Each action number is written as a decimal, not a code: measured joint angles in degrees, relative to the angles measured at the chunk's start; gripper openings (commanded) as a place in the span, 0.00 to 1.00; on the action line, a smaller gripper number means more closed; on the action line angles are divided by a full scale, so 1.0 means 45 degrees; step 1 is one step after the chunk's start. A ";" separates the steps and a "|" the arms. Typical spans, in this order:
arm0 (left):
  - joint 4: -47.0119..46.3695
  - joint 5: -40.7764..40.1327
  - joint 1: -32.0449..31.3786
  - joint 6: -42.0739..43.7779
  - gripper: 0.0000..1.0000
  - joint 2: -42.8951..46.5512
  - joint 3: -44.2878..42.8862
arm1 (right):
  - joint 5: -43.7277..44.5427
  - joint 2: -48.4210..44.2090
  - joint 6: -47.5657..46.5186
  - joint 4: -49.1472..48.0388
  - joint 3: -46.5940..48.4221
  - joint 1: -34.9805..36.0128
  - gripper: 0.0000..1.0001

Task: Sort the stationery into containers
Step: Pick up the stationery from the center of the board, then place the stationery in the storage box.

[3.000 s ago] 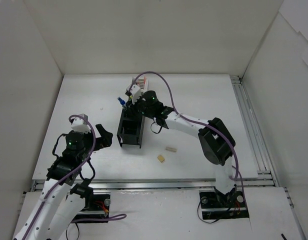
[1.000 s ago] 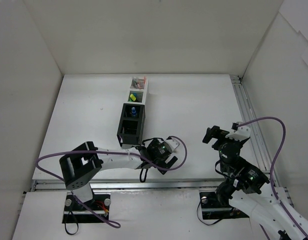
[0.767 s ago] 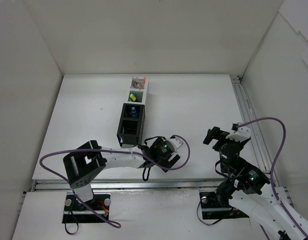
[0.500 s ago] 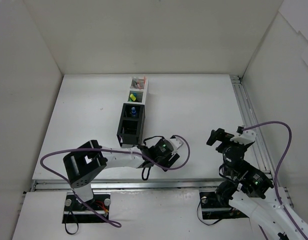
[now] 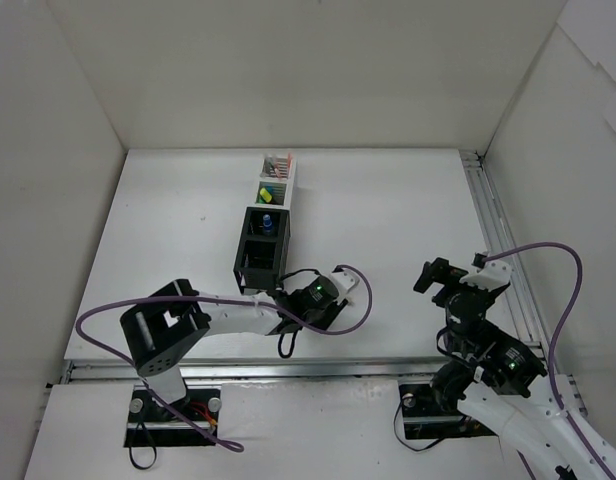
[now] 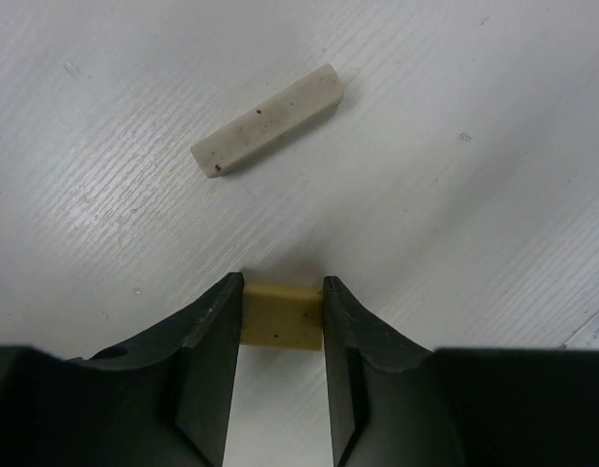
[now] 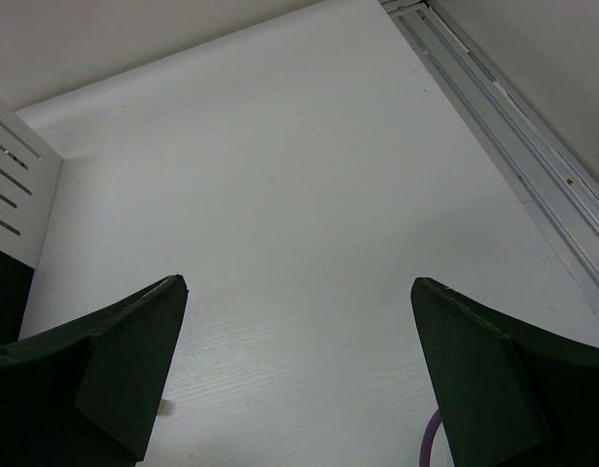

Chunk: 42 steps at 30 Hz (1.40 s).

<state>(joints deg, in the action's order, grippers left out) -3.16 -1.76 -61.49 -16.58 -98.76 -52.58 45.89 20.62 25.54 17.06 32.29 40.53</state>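
My left arm reaches low from lower left to the middle of the top view. My left claw [image 6: 282,290] is clamped on a beige eraser [image 6: 282,326], and a paler eraser [image 6: 268,119] lies just beyond. My right claw [image 7: 299,326] hangs spread apart at lower right.

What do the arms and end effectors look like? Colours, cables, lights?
The left arm and right arm have white links, black joint housings and small green lights. A purple cable loops off each. The end effector fingers are matte black, tapered.
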 measured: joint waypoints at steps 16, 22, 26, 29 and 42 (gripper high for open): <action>0.1593 -0.1166 0.1054 0.1122 0.25 0.5090 -0.0126 | -0.4129 0.2895 -0.2535 0.0024 0.0665 -0.0005 0.98; 0.1617 -0.1520 0.3691 0.1749 0.25 0.6742 -0.0160 | -0.6373 0.5498 -0.3963 -0.0699 0.0874 0.0000 0.98; 0.1729 -0.1549 0.5280 0.1943 0.25 0.6538 -0.0160 | -0.7655 0.7291 -0.4799 -0.1486 0.1073 0.0000 0.98; 0.1826 -0.1355 0.5940 0.1957 0.26 0.6173 -0.0160 | -0.8233 0.8403 -0.5362 -0.2132 0.1277 0.0010 0.98; 0.2089 -0.0340 0.6630 0.1545 0.67 0.5955 0.0442 | -1.0326 1.3211 -0.6504 -0.3254 0.2958 0.0107 0.98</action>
<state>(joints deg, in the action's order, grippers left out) 6.24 -3.29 -31.66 -9.63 -71.96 -50.59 -0.58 80.07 -3.73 2.42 45.60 41.01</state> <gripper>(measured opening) 0.541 0.979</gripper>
